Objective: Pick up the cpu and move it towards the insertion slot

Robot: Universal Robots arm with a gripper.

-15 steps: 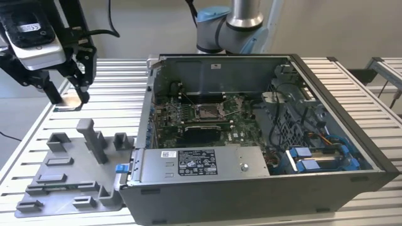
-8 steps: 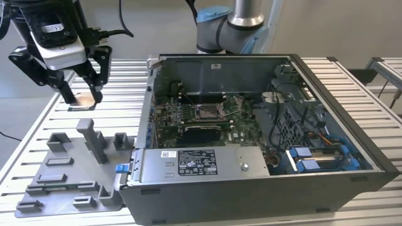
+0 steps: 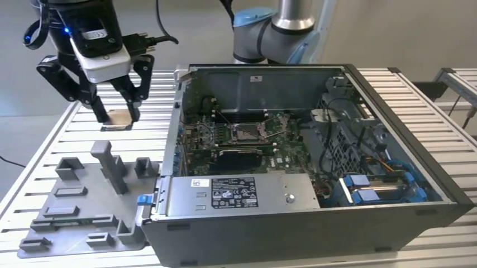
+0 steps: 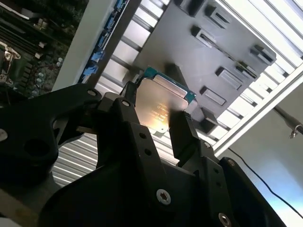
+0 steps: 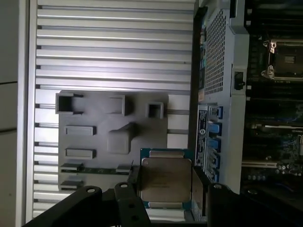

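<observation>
I see a room with a plain grey floor (image 3: 198, 22) behind the rig. The biggest thing is the worktop (image 3: 417, 100), made of long aluminium slats with grooves between them; in the first wrist view the slats (image 5: 113, 47) catch strong light.

On the worktop lies an open computer case (image 3: 298, 231), with its boards and cables facing up. At the exterior view's left of the case sits the grey plastic tray (image 3: 75, 212), with upright blocks and shallow pockets; both wrist views show it too (image 4: 189, 52) (image 5: 94, 142). The arm (image 3: 287, 22) stands behind the case.

The pincer (image 3: 117, 120) hangs over the slats, beyond the tray and at the exterior view's left of the case. Its black fingers (image 4: 182, 127) are pinching the cpu (image 3: 119, 116) by two opposite edges. In both wrist views the cpu (image 4: 163, 101) (image 5: 165, 177) shows a pale metal face with a green rim, held flat. It seems lifted clear of the worktop, but from this angle I cannot be sure.

The insertion slot (image 3: 246, 132) is inside the case on the board, with a shiny frame, well apart from the cpu.
</observation>
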